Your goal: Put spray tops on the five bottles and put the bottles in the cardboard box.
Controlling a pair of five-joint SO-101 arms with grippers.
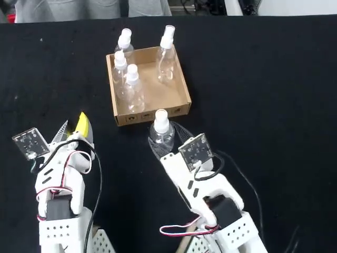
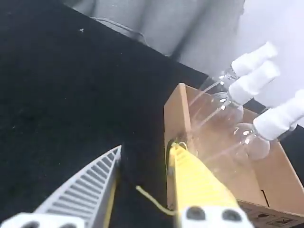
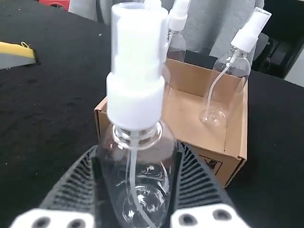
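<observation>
The open cardboard box (image 1: pixel 152 115) stands mid-table, with three clear bottles upright inside it, each with a white spray top: two near its left wall (image 1: pixel 132 87) and one at its far right (image 1: pixel 166 58). Another topped bottle (image 1: pixel 125 42) stands at the far left corner; I cannot tell whether it is inside or just behind. My right gripper (image 1: pixel 163 138) is shut on a fifth topped bottle (image 3: pixel 137 185) just in front of the box (image 3: pixel 216 161). My left gripper (image 2: pixel 146 147), partly open and empty, sits off the box's front left corner (image 2: pixel 178 118).
A black cloth (image 1: pixel 274 79) covers the table, with bare room left and right of the box. Grey cloth hangs behind the far edge. A cable (image 1: pixel 247 184) trails beside the right arm.
</observation>
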